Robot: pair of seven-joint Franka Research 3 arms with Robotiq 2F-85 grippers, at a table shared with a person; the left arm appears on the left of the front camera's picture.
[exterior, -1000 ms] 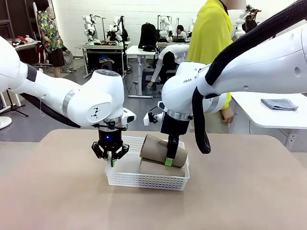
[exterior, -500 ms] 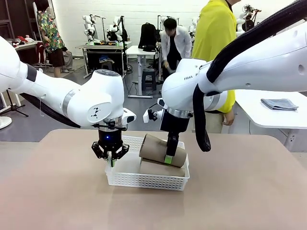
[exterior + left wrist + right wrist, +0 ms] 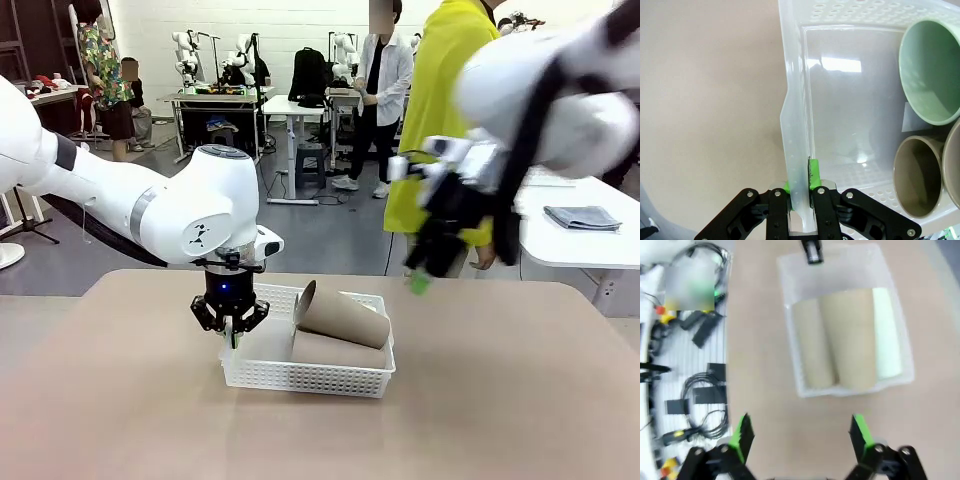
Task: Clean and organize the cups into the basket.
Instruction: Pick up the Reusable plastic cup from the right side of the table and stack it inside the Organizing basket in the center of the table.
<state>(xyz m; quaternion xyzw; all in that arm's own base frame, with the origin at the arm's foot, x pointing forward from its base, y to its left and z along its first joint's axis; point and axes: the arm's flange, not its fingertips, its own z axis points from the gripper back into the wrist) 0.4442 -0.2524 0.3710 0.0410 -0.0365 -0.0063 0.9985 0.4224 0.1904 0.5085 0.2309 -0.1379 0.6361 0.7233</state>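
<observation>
The small white lattice basket (image 3: 300, 378) stands on the tan table, and my left gripper (image 3: 231, 335) is shut on its left wall. In the left wrist view the left gripper (image 3: 800, 186) pinches that wall of the basket (image 3: 795, 120), with a mint green cup (image 3: 932, 75) and a tan cup (image 3: 917, 175) lying mouth-on inside. A tan cup (image 3: 345, 315) rests slanted on top of another tan cup (image 3: 335, 350). My right gripper (image 3: 420, 276) is blurred, above and to the right of the basket. From above, the right gripper (image 3: 801, 435) is open beside the basket (image 3: 790, 275), which holds two tan cups (image 3: 812, 345) and the mint cup (image 3: 887, 335).
A person in a yellow top (image 3: 440, 100) stands at the table's far side. A white side table with a grey cloth (image 3: 583, 217) is at the right. Cables and small gear (image 3: 695, 390) lie beside the table in the right wrist view.
My right gripper has let go of the top tan cup and risen up and to the right. The cup now lies in the basket. The left gripper has not moved.
</observation>
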